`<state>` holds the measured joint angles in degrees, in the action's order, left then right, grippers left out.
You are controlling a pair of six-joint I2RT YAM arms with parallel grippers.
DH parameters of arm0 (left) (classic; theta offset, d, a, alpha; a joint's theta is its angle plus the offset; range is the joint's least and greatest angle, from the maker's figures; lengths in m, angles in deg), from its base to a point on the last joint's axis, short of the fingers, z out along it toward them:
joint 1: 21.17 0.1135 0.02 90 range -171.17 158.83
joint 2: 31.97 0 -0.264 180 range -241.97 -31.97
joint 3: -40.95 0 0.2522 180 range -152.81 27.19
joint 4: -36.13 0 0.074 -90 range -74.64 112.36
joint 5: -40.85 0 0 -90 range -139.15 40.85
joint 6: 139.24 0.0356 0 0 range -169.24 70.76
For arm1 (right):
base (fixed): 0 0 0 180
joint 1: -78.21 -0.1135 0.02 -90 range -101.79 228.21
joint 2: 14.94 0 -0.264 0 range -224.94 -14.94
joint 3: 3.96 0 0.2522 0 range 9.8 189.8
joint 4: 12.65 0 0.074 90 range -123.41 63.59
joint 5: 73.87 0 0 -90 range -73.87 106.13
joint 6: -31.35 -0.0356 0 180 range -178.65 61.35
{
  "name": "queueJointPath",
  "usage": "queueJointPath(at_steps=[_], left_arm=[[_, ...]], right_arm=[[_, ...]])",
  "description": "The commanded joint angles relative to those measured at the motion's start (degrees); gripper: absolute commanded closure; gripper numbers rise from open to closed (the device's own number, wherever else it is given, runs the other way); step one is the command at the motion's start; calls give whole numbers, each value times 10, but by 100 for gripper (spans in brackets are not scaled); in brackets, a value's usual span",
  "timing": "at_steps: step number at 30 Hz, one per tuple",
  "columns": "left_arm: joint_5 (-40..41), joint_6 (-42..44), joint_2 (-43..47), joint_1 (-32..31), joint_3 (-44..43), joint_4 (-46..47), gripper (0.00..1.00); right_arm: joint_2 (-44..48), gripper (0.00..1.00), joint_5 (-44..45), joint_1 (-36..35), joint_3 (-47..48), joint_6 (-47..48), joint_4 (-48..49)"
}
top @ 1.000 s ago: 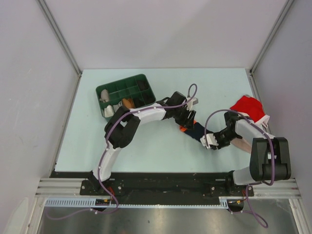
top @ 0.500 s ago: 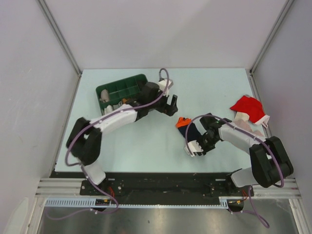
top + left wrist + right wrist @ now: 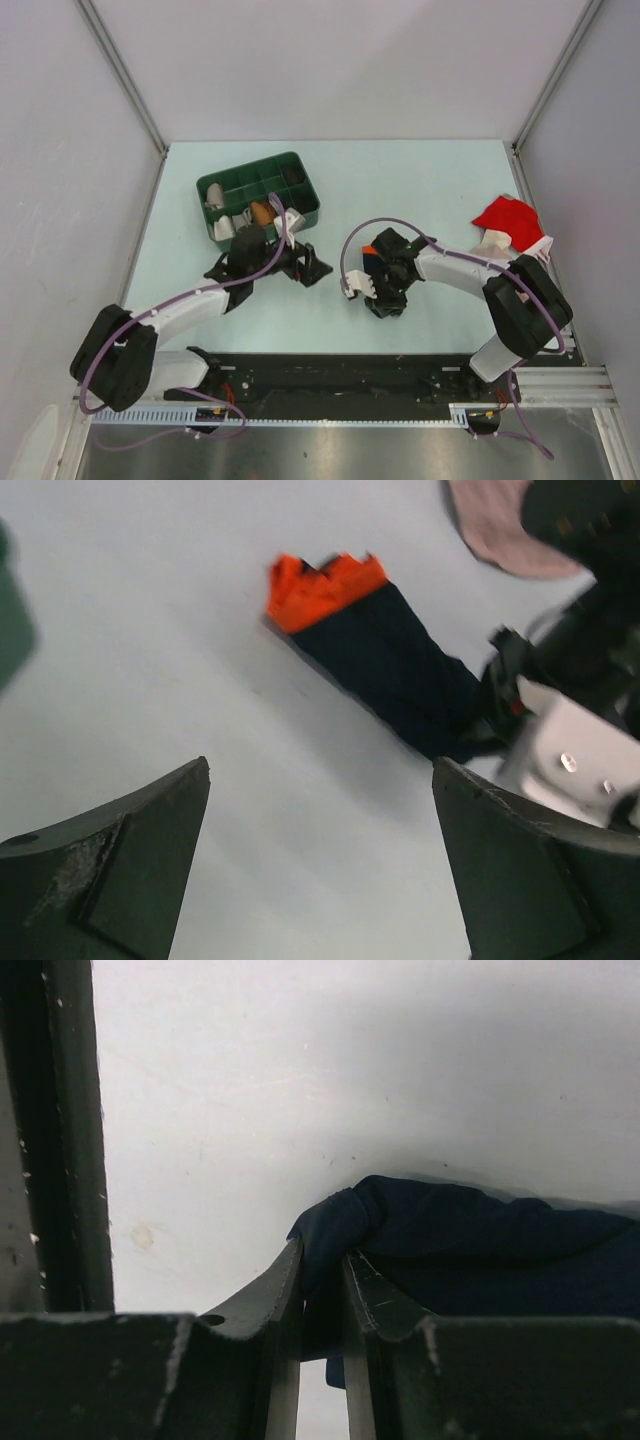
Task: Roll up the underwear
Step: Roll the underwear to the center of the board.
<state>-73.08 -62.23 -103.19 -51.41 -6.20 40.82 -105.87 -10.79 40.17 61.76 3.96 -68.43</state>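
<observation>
The rolling step appears in hand: the right gripper [image 3: 322,1268] clamps the navy end of the folded navy-blue, orange-trimmed fabric underwear [image 3: 400,670] lying right of the green plastic compartment tray [image 3: 250,167], the left gripper [image 3: 320,772] hangs released between them, and the next move calls for turning that end toward the orange trim.

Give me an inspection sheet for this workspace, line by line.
Surface: pale green table, no spills seen.
Job's things: underwear, a narrow navy bundle with its orange end showing.
Clutter: green tray with small items, red cloth, beige-pink cloth.
Grippers: left gripper open, holding nothing; right gripper pinching the underwear's navy edge.
Cables: purple cables loop along both arms.
Surroundings: grey walls on three sides.
</observation>
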Motion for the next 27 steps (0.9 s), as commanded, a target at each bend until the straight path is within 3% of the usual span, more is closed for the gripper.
queueJointPath(at_steps=[1,6,15,23,27], left_arm=[[-69,-25,-1,-30,52,103,5],[-83,-134,-133,-51,33,197,14],[-103,-186,-312,-109,-121,202,34],[-86,-206,-408,-135,-176,178,49],[-56,-198,-426,-138,-188,110,53]], right_arm=[[-13,78,-72,-7,7,-55,9],[-6,79,-94,-7,7,-39,-14],[-4,78,-76,1,-2,-37,-8],[3,78,-74,4,-7,-42,1],[14,75,-71,3,-7,-44,-1]])
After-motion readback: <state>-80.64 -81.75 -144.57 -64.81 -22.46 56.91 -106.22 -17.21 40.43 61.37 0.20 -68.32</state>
